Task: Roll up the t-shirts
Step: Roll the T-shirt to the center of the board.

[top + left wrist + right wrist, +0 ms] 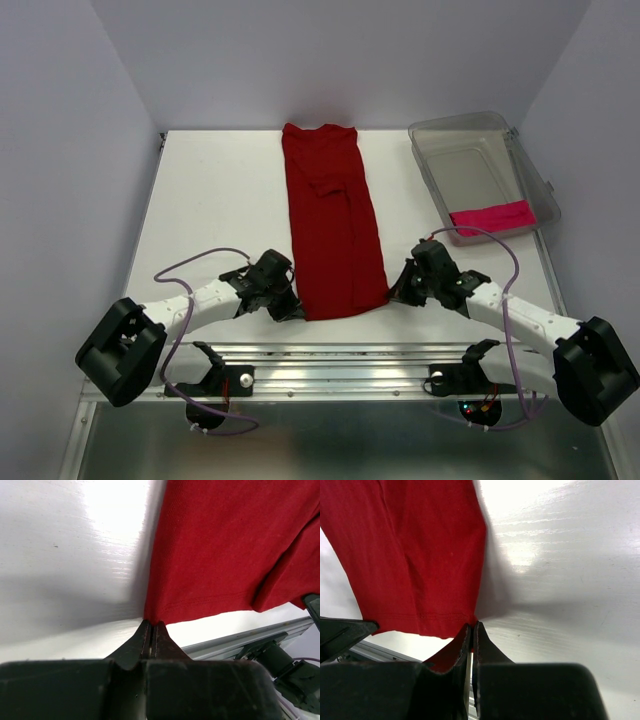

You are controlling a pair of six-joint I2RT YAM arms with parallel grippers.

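While both arms sit at the near hem, note the geometry first; the red t-shirt point(330, 215) lies flat on the worktop point(220, 200) as a long narrow strip, its long axis running straight away from the arm bases toward the far wall; collar end far, hem end near.

Left gripper point(152, 626): jaws closed, the near-left hem corner running into the tips, so you appear to have it pinched (only a small bite shows in the left wrist view). Right gripper point(472, 626): jaws closed on the near-right hem corner; red cloth shows between the fingers in the right wrist view. Each arm is nearer its own corner; neither crosses the strip; the hem spans between them, roughly square to the long axis.

Judgement: the roll has to travel along that axis, near to far, so all the cloth lies ahead of both grippers; you would need both corners to turn over together, or the roll will likely skew toward one edge. Rolling is not yet begun on this shirt; no turn shows at the hem.

Pink t-shirt point(492, 217): lies as a small roll at the near end of the clear bin point(465, 170), on the right side of the worktop, well apart from either gripper; it reads as done.
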